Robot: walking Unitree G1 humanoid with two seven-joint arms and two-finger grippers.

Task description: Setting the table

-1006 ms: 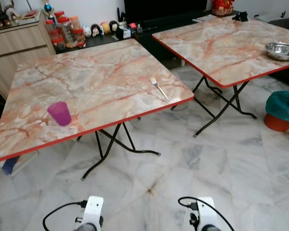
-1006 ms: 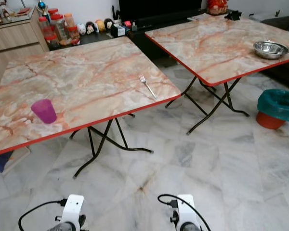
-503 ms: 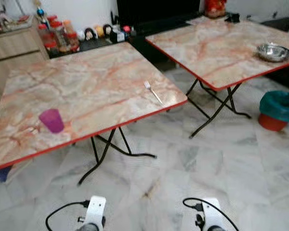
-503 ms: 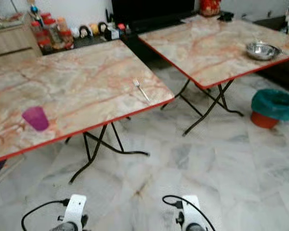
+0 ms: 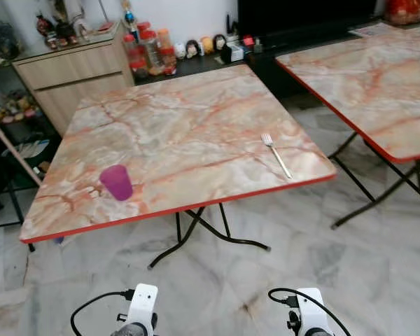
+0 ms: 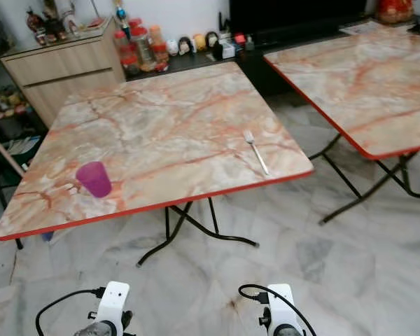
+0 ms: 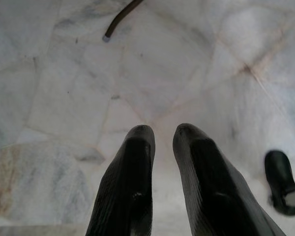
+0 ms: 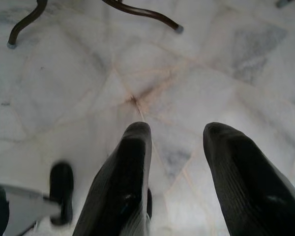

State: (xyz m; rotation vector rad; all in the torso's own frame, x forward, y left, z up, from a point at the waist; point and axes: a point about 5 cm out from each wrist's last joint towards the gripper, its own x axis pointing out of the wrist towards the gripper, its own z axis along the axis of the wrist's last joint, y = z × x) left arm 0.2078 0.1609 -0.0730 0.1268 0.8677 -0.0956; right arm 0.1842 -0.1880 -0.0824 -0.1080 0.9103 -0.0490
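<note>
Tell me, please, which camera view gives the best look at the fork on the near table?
The left eye view: the fork lies whole and unobstructed near the right edge of the marble table, tines pointing away. The right eye view shows it equally whole, only slightly smaller. Both wrist views look down at the floor.

The second table (image 5: 378, 84) is cut off at the frame edge.

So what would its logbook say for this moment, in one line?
Setting table | purple cup and fork on near table | left pincer, right pincer open, empty, over floor
</note>
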